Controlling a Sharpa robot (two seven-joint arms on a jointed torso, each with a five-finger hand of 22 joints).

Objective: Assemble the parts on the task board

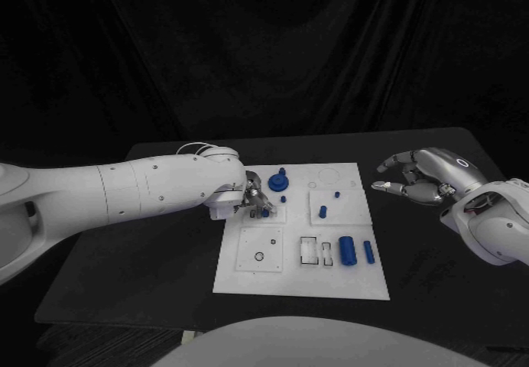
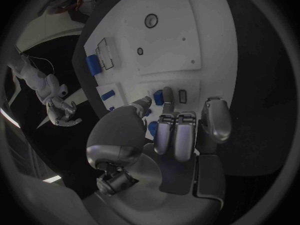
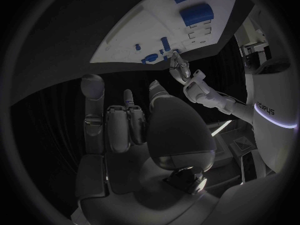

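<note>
left arm: we see it [image 1: 144,187] reaching in over the black surface [image 1: 441,260] to the board's far-left part.
left hand: our left hand [image 1: 251,200] is raised over the task board's left side; in the left wrist view its fingers [image 2: 176,132] are bent forward together and the thumb and a fingertip are around a small blue part [image 2: 159,98] at a recess. We read this as opening around that part, though the contact itself is partly hidden.
task board: the white task board [image 1: 287,279] lies flat in the middle of the surface, with outlined recesses in its lower half.
parts, left group: a blue disc with a peg [image 1: 279,182] stands near the board's upper left, just beside the left hand; a small blue stud [image 1: 284,199] sits just below it.
parts, middle: an upright blue pin [image 1: 322,212] stands near the centre, with a smaller blue piece [image 1: 335,193] above it.
parts, right group: a thick blue cylinder [image 1: 347,250] and a thinner blue rod [image 1: 368,251] lie side by side at the board's lower right.
right hand: our right hand [image 1: 417,182] hangs above the surface just off the board's right edge, fingers curled loosely apart, holding nothing.
writing: letters on the robot's body in the right wrist view are large enough for us to read in part.
</note>
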